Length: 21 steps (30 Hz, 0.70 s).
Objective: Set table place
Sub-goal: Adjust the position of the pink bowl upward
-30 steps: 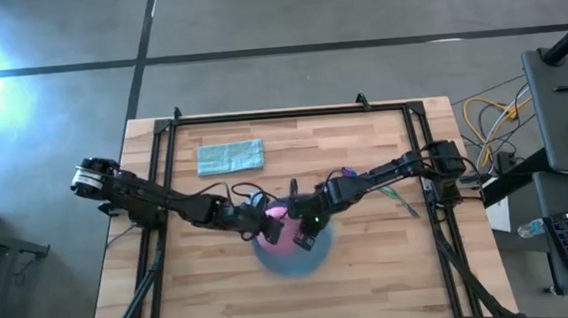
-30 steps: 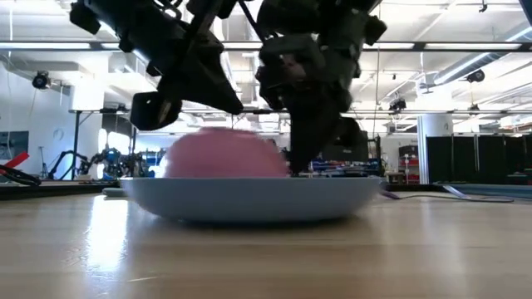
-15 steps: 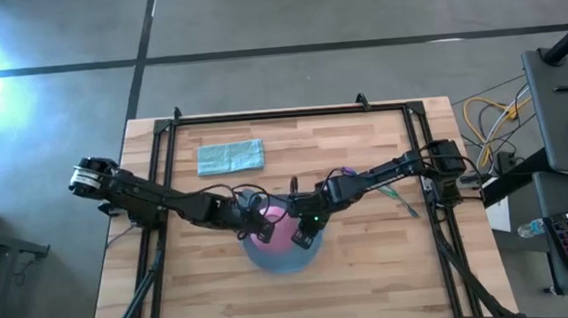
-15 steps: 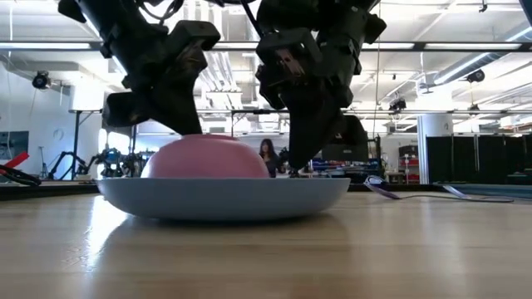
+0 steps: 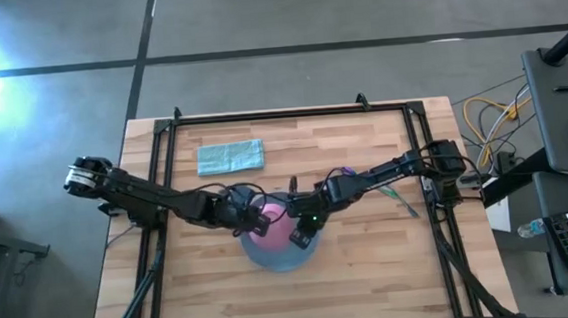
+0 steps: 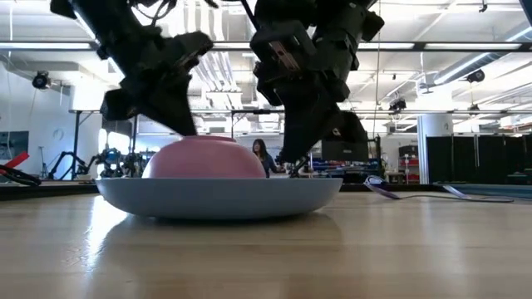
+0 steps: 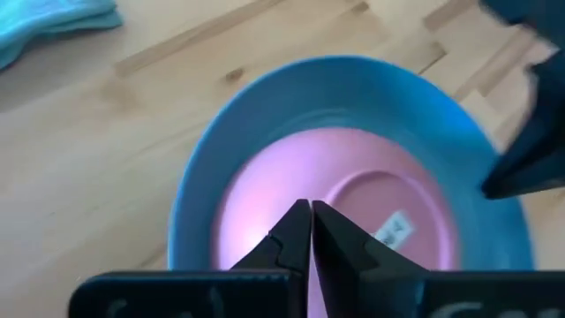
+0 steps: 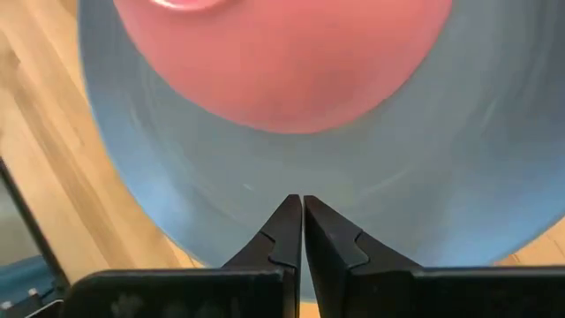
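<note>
Left hand (image 7: 310, 231) pinched shut, holding nothing, over the upside-down pink bowl (image 7: 335, 199); right hand (image 8: 302, 221) also shut and empty, over the blue plate's (image 8: 424, 177) rim beside the bowl. Bowl sits dome-up on the plate mid surface (image 5: 372, 263). Purple spoon (image 6: 382, 188) and fork (image 5: 405, 207) lie toward the right arm's side, teal cloth (image 5: 230, 157) far left.

The table (image 5: 372, 273), light butcher-block wood edged by a black rail frame, fills the lower middle of the high view. A round blue plate (image 5: 276, 258) lies near its centre. A folded teal cloth (image 5: 230, 157) lies toward the upper left. A purple-headed spoon (image 5: 345, 172) and a slim pale green fork (image 5: 399, 203) lie right of centre.
</note>
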Tool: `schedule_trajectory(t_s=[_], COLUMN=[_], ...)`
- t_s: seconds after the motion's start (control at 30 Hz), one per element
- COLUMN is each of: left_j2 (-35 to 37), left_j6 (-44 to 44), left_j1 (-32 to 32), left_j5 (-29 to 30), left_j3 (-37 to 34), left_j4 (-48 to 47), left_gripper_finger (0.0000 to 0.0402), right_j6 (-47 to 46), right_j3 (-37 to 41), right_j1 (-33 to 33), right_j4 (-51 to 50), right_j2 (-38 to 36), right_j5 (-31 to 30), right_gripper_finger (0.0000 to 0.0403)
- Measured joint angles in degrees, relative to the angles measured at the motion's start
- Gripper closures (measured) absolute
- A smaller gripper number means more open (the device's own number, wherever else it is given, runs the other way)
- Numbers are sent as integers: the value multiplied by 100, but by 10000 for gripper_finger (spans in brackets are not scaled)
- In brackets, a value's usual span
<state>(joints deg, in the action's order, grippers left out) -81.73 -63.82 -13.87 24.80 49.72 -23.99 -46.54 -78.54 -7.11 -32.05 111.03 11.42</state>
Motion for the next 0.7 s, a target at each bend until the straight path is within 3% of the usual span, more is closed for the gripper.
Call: schedule_trajectory(t_s=[0.7], left_j2=[-307], left_j6=[-30], left_j1=[109], left_j5=[-187], left_j3=[-482], left_j4=[54], left_gripper_finger=[402], right_j6=[-237], right_j3=[-178], right_j1=[-90], right_j4=[133], right_j2=[393], right_j5=[401], right_gripper_finger=[394])
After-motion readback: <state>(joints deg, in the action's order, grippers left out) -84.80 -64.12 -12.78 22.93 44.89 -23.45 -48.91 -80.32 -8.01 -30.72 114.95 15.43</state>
